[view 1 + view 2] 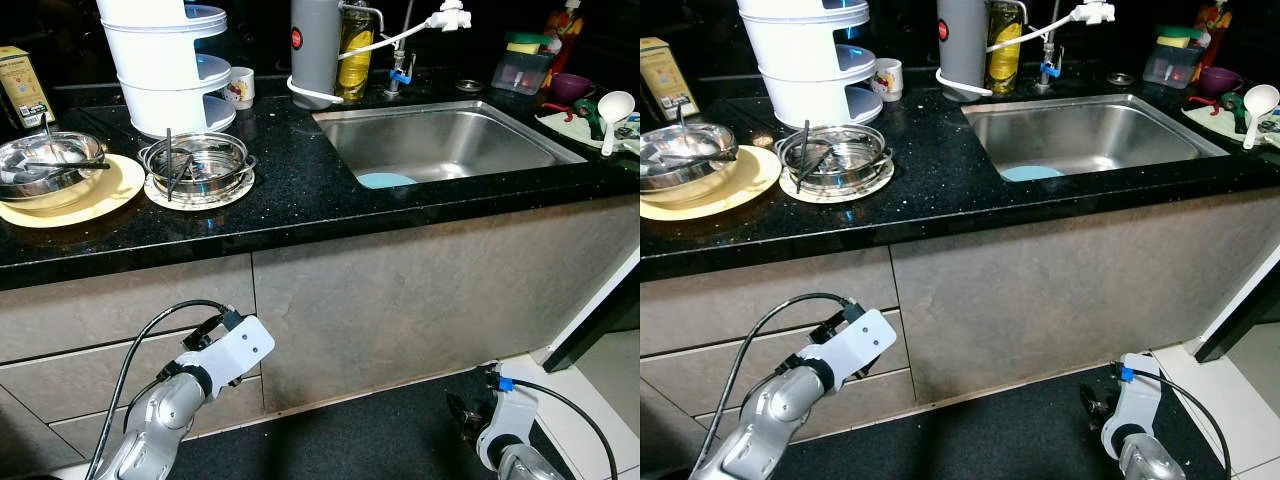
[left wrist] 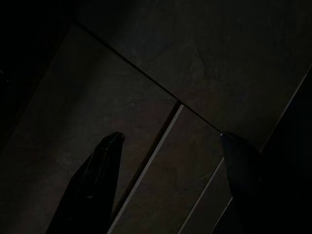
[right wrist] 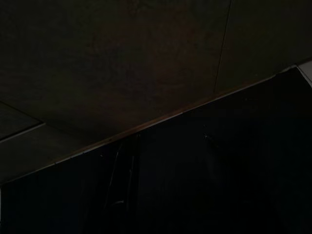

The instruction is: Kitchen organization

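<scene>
Dishes wait on the black counter point(image 1: 300, 200) well above both arms: a steel bowl point(image 1: 45, 165) on a yellow plate point(image 1: 100, 200), and a steel pot point(image 1: 197, 160) with utensils beside it, up and ahead of the left gripper point(image 2: 170, 146). That gripper hangs low before the cabinet fronts point(image 1: 400, 290), fingers spread wide and holding nothing; whether the right gripper point(image 1: 465, 415), near the floor, is open I cannot tell. To begin well, I judge the left arm should rise clear of the counter edge before reaching in, then descend on the pot's rim from above.

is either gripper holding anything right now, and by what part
Nothing is held. The left gripper is open and empty in front of the cabinet drawers; the right arm hangs low by the floor.
</scene>
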Tool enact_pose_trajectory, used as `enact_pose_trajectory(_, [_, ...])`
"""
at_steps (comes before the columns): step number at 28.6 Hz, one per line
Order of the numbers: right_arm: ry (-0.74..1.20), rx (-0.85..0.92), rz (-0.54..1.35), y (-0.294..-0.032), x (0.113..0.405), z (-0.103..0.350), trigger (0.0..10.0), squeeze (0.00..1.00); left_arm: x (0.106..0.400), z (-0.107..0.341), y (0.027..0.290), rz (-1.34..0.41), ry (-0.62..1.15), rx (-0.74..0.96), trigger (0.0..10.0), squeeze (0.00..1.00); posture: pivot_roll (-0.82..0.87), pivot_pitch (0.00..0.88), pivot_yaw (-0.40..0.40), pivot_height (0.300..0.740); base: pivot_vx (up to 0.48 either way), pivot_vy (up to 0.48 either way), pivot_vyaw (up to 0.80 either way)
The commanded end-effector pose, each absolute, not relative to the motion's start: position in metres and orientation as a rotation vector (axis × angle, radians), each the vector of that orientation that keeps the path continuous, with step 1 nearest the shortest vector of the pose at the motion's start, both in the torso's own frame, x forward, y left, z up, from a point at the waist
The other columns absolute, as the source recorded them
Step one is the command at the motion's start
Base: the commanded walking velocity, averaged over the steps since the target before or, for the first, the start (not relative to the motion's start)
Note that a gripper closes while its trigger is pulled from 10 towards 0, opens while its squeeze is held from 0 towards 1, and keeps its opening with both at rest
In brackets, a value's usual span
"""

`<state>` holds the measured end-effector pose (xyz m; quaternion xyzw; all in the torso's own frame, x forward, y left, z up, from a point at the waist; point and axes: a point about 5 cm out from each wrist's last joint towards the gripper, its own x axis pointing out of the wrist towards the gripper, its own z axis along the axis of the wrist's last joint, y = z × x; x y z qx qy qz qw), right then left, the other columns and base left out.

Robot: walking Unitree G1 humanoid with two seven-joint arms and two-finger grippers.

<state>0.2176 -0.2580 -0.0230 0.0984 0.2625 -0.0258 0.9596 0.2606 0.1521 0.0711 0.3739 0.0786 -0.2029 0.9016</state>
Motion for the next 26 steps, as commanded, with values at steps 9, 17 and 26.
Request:
enact_pose_trajectory(9, [0.544, 0.2, -0.059, -0.2583, 0.2171, -0.0251, 10.0, 0.0, 0.2615, 0.0701, 0.1574, -0.414, 0.166, 0.783, 10.0, 0.0, 0.02, 0.0, -0.065, 0.74, 0.0, 0.0, 0.0])
enact_pose_trajectory(17, [0.545, 0.199, -0.063, -0.2601, 0.2163, -0.0251, 10.0, 0.0, 0.261, 0.0701, 0.1564, -0.414, 0.165, 0.782, 10.0, 0.0, 0.02, 0.0, -0.062, 0.74, 0.0, 0.0, 0.0])
enact_pose_trajectory(26, [0.547, 0.198, -0.063, -0.2613, 0.2163, -0.0251, 10.0, 0.0, 0.2611, 0.0703, 0.1553, -0.415, 0.163, 0.781, 10.0, 0.0, 0.02, 0.0, -0.066, 0.74, 0.0, 0.0, 0.0])
